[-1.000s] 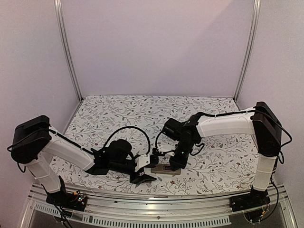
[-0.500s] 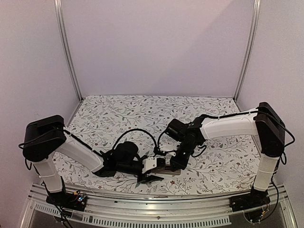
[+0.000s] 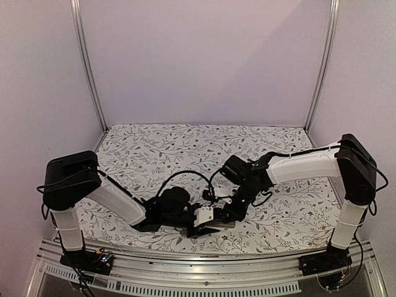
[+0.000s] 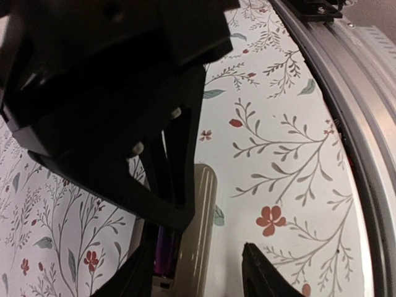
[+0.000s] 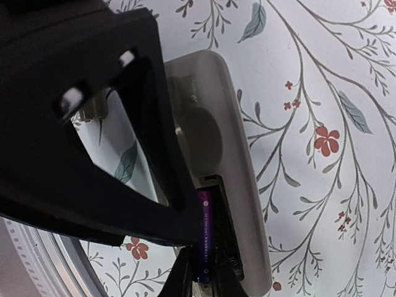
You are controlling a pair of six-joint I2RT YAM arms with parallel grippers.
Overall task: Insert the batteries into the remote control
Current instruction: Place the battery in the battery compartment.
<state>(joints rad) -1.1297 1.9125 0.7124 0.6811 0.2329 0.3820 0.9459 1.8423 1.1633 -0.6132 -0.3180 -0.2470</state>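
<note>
Remote control lies back-up on the flowered table, close to the near edge, with both grippers crowded over it.

From where I stand, the table is wide and bare toward the back wall and out to both side posts, so the free cloth is all behind and beside the work. The tight side is the front, where the metal rail runs just past the remote.

The left arm reaches low across the front from its corner. The right arm stretches in from the other side, its wrist bent down. They meet nearly nose to nose at front centre.

The left gripper stands released, one finger on each side of the remote's tan-grey body. A strip of cloth shows between its rail-side finger and the remote's long rounded edge. The other finger is too shadowed to judge.

The right gripper is clenched narrow, its tips pinching the end of a slim dark-purple battery. That battery lies lengthwise in the recess at one end of the remote, close along the recess wall.
</note>
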